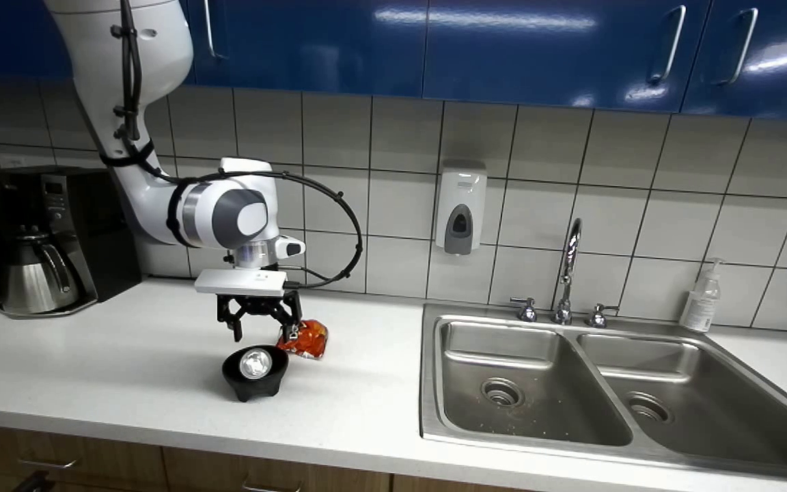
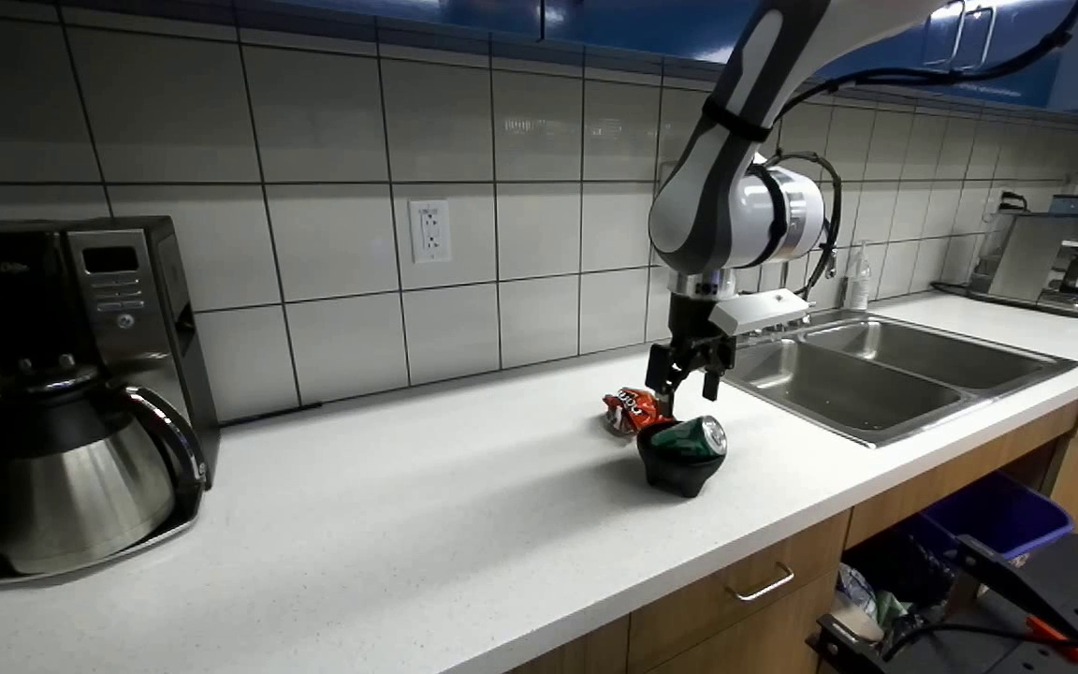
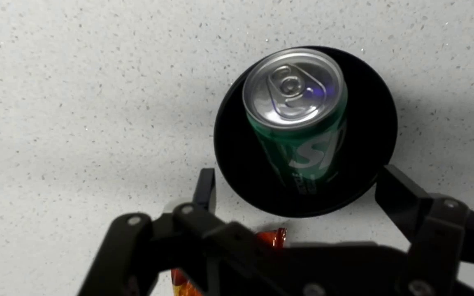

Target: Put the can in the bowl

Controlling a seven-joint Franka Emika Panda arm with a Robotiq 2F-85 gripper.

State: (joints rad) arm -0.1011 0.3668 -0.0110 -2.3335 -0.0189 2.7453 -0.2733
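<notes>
The green can (image 1: 255, 363) sits tilted inside the black bowl (image 1: 257, 391), its silvery top leaning out over the rim. In an exterior view, the can's (image 2: 684, 438) green side shows above the rim of the bowl (image 2: 677, 479). In the wrist view, the can (image 3: 309, 150) lies within the bowl (image 3: 370, 119), its top toward the upper rim and its lower end down in the bowl. My gripper (image 1: 264, 336) is open and empty above and behind the bowl. Its fingers (image 3: 296, 169) are spread wide and apart from the can in the wrist view.
A red-orange snack packet (image 1: 311, 339) lies on the counter just behind the bowl, under the gripper; the packet is partly hidden in the wrist view (image 3: 185, 284). A double sink (image 1: 503, 424) is to one side. A coffee maker (image 2: 80, 393) stands at the opposite side.
</notes>
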